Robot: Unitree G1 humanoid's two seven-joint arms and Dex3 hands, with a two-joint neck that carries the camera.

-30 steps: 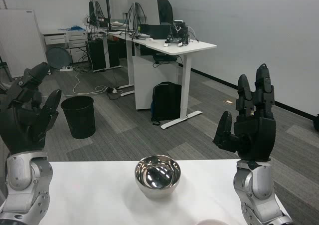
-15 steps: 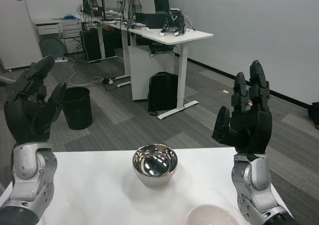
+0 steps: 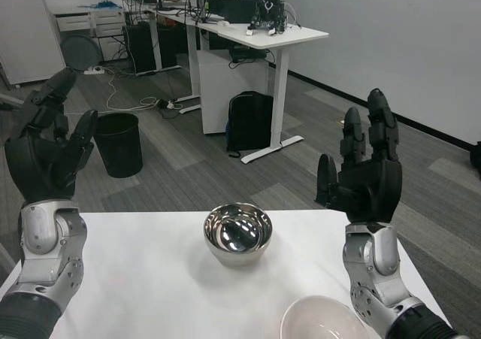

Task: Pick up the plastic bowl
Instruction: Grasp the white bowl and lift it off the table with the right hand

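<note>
Plastic bowl (image 3: pixel 323 320) untouched, near right hand (image 3: pixel 363 174), raised, empty.

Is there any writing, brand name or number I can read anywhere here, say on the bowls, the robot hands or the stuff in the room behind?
No text can be read anywhere in this view.
The metal bowl and the white bowl show no markings.
The left robot hand and right robot hand carry no visible label.
The equipment on the far desk is too small and blurred to show any writing.

Metal bowl (image 3: pixel 237 234) mid-table (image 3: pixel 150 279); plastic bowl (image 3: pixel 323 320), seemingly nearer, right, beside right hand (image 3: pixel 361 174).
</note>
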